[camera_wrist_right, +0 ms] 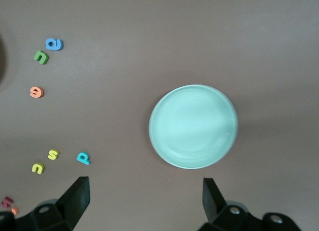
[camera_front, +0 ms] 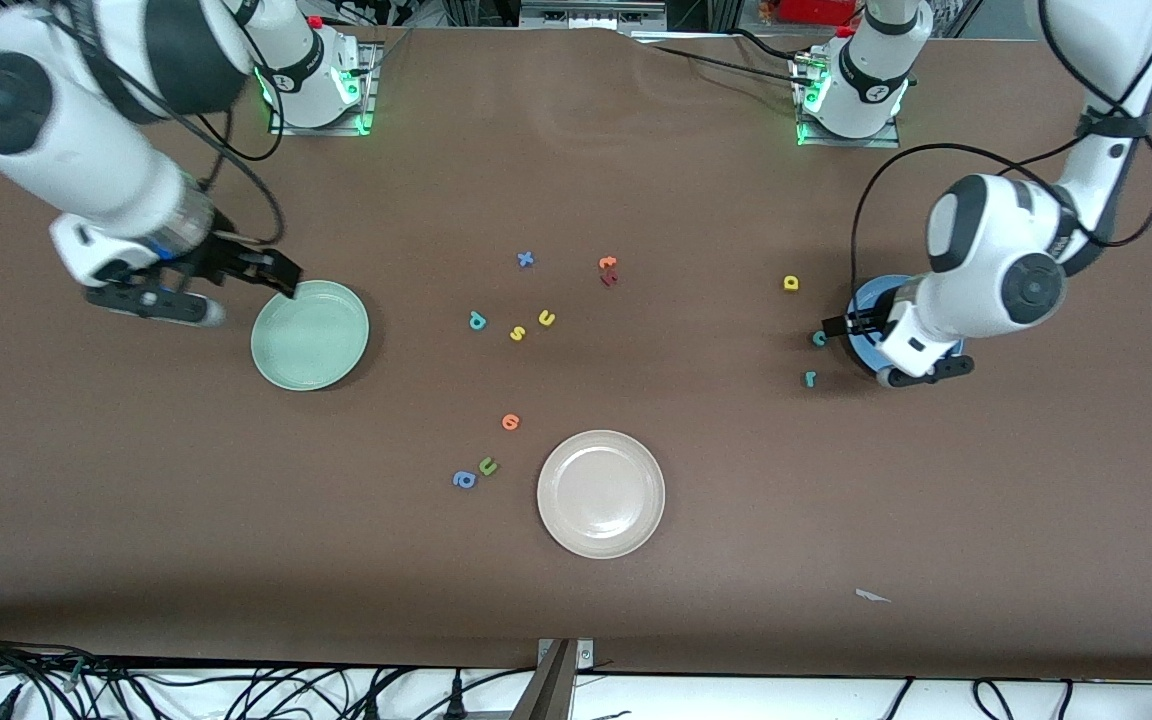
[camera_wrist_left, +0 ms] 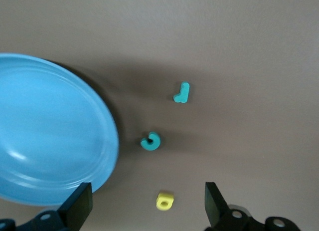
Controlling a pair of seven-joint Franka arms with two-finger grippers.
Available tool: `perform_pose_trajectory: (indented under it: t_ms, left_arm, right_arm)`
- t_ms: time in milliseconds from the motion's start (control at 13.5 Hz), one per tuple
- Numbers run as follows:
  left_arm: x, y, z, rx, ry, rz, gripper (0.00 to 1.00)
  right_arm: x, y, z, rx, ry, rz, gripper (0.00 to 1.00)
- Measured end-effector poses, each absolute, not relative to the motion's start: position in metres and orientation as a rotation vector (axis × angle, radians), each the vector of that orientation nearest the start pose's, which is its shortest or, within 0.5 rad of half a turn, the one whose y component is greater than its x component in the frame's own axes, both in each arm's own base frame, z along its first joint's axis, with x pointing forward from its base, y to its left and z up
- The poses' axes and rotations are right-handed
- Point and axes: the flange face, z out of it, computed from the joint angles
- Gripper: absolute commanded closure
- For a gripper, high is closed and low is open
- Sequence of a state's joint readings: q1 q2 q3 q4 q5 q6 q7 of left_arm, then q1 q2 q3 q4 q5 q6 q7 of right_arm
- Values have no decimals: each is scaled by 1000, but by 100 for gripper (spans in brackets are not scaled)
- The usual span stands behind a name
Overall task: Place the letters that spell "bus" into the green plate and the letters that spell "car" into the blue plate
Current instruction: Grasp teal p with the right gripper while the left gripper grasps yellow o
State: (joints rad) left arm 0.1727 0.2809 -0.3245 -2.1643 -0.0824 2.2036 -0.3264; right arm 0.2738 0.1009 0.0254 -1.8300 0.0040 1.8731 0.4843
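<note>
Beside the blue plate [camera_wrist_left: 55,131], the teal "c" [camera_wrist_left: 150,141] lies under the left gripper [camera_wrist_left: 144,203], jaws apart and empty. Light, likely stiff; pinch its outer curve. The right gripper [camera_front: 236,285] moves spread by the green plate [camera_front: 310,334].

I see b [camera_front: 477,320], s [camera_front: 517,333], u [camera_front: 546,318] mid-tabletop near my empty green plate [camera_front: 310,335]; c [camera_front: 819,338], r [camera_front: 810,378], a [camera_front: 791,283] lie beside my blue plate [camera_wrist_left: 50,131].
</note>
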Motion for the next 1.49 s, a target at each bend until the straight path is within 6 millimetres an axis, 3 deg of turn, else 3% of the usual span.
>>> perform_pose_trajectory:
  t_ms: [372, 446, 595, 669, 818, 1115, 1487]
  left_arm:
    - [474, -95, 198, -3157, -432, 429, 4]
    - [463, -96, 190, -3151, -435, 438, 12]
    - [446, -106, 175, -3130, -454, 469, 14]
    - [441, -112, 170, -3122, -458, 484, 15]
    - [437, -121, 165, -3114, -466, 494, 24]
    - [436, -124, 165, -3112, -468, 496, 40]
    - [435, -126, 162, -3109, -464, 507, 46]
  right_arm:
    - [546, 252, 377, -3182, 207, 188, 2]
    - [539, 264, 361, -3175, 224, 159, 13]
    - [523, 275, 330, -3150, 223, 91, 32]
    - [515, 276, 315, -3143, 225, 75, 34]
    - [498, 283, 290, -3138, 192, 74, 34]
    - [480, 318, 261, -3120, 111, 57, 34]
    - [473, 337, 217, -3084, 90, 5, 34]
